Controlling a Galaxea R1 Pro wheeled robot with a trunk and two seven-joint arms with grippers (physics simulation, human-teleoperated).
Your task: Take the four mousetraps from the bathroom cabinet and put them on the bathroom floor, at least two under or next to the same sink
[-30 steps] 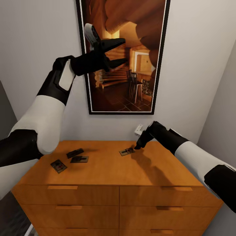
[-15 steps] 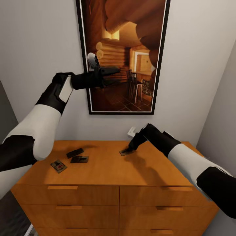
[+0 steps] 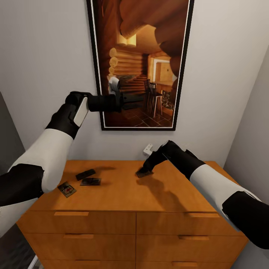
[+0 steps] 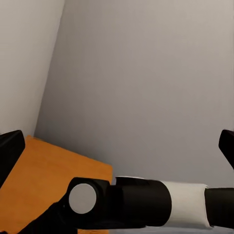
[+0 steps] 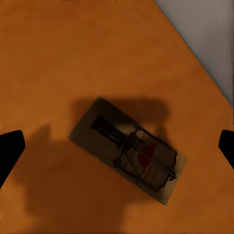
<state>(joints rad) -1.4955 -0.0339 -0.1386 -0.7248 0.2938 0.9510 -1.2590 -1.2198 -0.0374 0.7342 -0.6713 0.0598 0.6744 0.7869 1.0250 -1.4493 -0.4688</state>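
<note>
Right gripper (image 5: 117, 146) jaws spread wide, poised over one mousetrap (image 5: 127, 148) lying flat on the cabinet (image 3: 123, 194) top. Looks light, stiff, thin; best pinched across the wooden base's long edges, clear of the wire. Three more mousetraps (image 3: 83, 181) lie close together on the left. Left gripper (image 3: 131, 98) raised, jaws spread, empty.

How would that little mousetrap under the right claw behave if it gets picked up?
The mousetrap looks like a flat, stiff board, so it probably won't flop. Lying flush on the cabinet, it may slide rather than lift. Its thin wire parts look delicate and could snag.
</note>
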